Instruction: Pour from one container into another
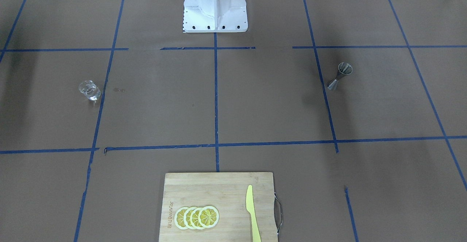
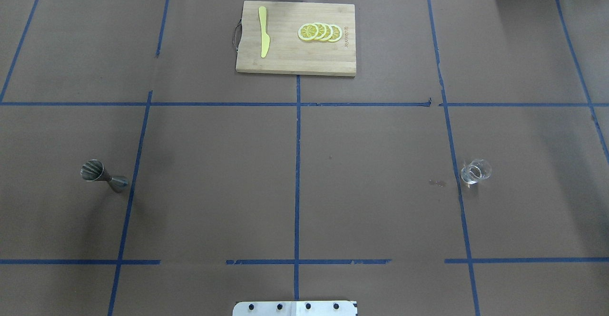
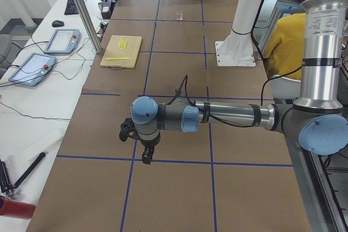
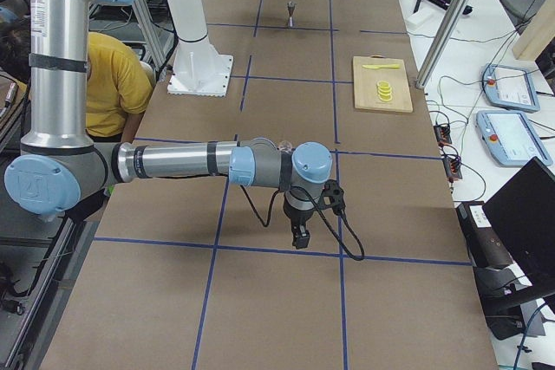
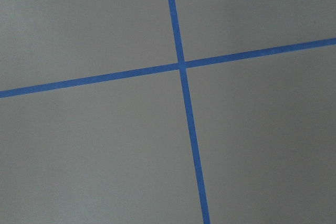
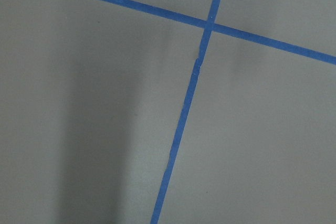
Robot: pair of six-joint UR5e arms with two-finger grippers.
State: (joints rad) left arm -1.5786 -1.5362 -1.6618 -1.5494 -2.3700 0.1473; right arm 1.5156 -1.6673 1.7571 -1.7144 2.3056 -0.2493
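The clear glass cup [image 1: 89,90] [image 2: 475,172] stands upright on the brown table on the robot's right side, small and far in the exterior left view [image 3: 179,16]. The steel hourglass jigger [image 1: 340,75] [image 2: 102,175] [image 4: 292,13] stands upright on the robot's left side. Neither gripper appears in the overhead or front views. My left gripper [image 3: 145,158] hangs well above the table in the exterior left view, and my right gripper [image 4: 299,238] does the same in the exterior right view. Whether either is open or shut, I cannot tell. Both wrist views hold only brown paper and blue tape.
A wooden cutting board [image 1: 226,187] [image 2: 285,59] lies at the table's far middle edge, with lemon slices [image 1: 197,217] and a yellow knife [image 1: 252,213] on it. The white robot pedestal [image 1: 215,5] stands at the near middle. Blue tape lines grid the table.
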